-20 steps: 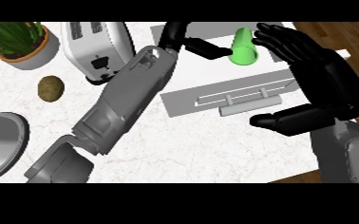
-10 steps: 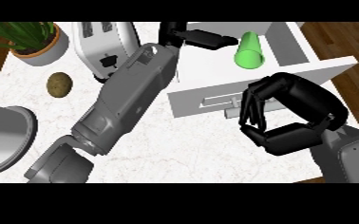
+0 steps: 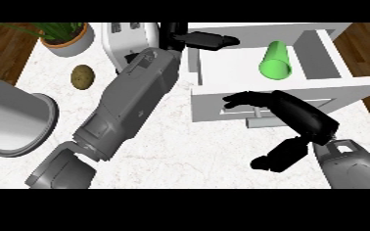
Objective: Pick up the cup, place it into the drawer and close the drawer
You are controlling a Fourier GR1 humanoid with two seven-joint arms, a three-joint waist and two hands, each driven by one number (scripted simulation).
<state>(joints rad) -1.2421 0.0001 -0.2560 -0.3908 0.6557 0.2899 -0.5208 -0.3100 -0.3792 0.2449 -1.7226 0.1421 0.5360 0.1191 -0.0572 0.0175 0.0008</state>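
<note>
The cup [image 3: 275, 59] lies on its side inside the open drawer [image 3: 217, 71], released. Since 0.5 s ago the right hand [image 3: 289, 108] has uncurled and now rests its straight fingers on the drawer front. The left hand [image 3: 206, 40], fingers straight, stays at the drawer's far-left corner. Only closing remains.

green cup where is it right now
In the head view the green cup lies on its side inside the open drawer at upper right, beyond the right hand at the drawer's front.
</note>
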